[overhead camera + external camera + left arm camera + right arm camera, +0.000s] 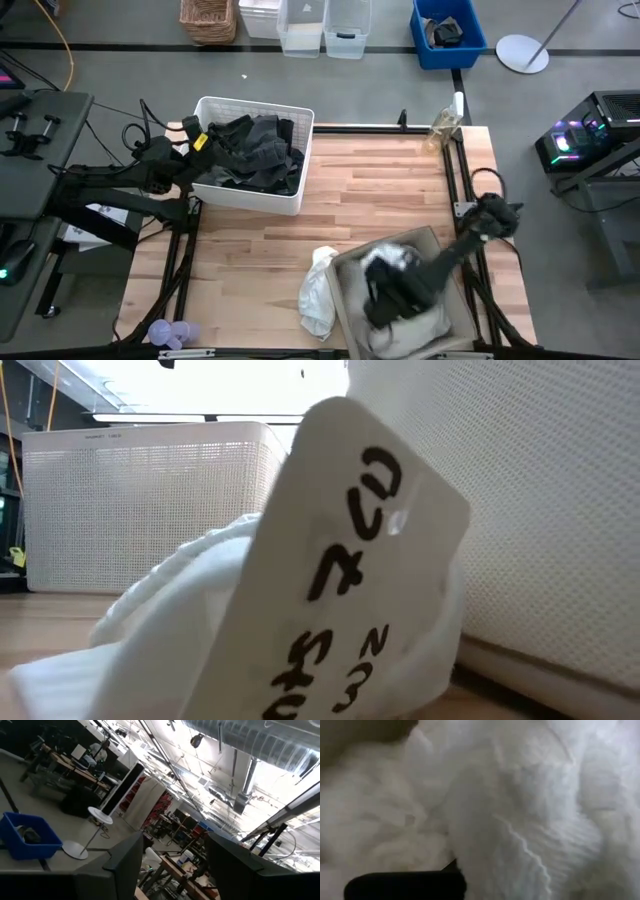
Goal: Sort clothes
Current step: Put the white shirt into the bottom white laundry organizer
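High view: my right gripper [385, 300] deep in box [440, 250] among whites [425, 320], finger state unclear; next, open the gripper.

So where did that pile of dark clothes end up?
In the high view, the dark clothes fill the white basket at the table's far left, beside the left pincer.

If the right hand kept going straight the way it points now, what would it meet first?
Most likely the white clothes piled in the beige box: the right hand points down into the box, and white fabric fills its wrist view. Whether it already touches is unclear.
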Controlling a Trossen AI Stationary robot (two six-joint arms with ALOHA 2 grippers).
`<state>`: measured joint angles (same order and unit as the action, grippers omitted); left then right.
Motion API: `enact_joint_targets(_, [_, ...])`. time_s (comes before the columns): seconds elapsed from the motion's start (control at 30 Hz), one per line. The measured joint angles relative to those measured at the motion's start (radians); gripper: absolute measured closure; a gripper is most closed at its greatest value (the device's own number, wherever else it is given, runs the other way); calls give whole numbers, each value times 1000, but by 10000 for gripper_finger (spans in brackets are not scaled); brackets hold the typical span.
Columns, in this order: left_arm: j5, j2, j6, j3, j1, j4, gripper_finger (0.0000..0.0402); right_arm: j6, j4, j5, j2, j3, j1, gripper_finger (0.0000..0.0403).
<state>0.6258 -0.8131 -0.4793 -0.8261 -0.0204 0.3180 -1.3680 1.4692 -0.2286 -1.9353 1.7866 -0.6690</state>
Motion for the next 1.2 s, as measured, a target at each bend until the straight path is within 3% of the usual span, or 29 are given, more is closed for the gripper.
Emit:
enact_joint_targets(0.07, [-1,0,-19,0,0,0,201,22,107,-9,-17,-3,56,365])
enact_joint_targets(0.13, [-9,0,-25,0,0,0,201,72,82,-32,11,-45,99,365])
enact_joint_targets(0.27, [-15,2,-25,0,1,0,201,40,60,4,132,-247,159,365])
enact_joint_targets(0.47, [-19,8,16,0,1,-4,201,-216,-147,11,423,-617,256,365])
enact_joint_targets(0.7, [-19,8,37,0,1,-7,201,-515,-290,-193,674,-854,396,365])
enact_joint_targets(0.83, [-19,8,67,0,1,-7,201,-454,-331,-189,741,-879,448,349])
enact_joint_targets(1.03, [-19,9,81,0,1,-7,201,-241,-256,-192,753,-749,451,219])
enact_joint_targets(1.2, [-19,9,84,0,1,-7,201,-33,-188,-98,753,-567,451,141])
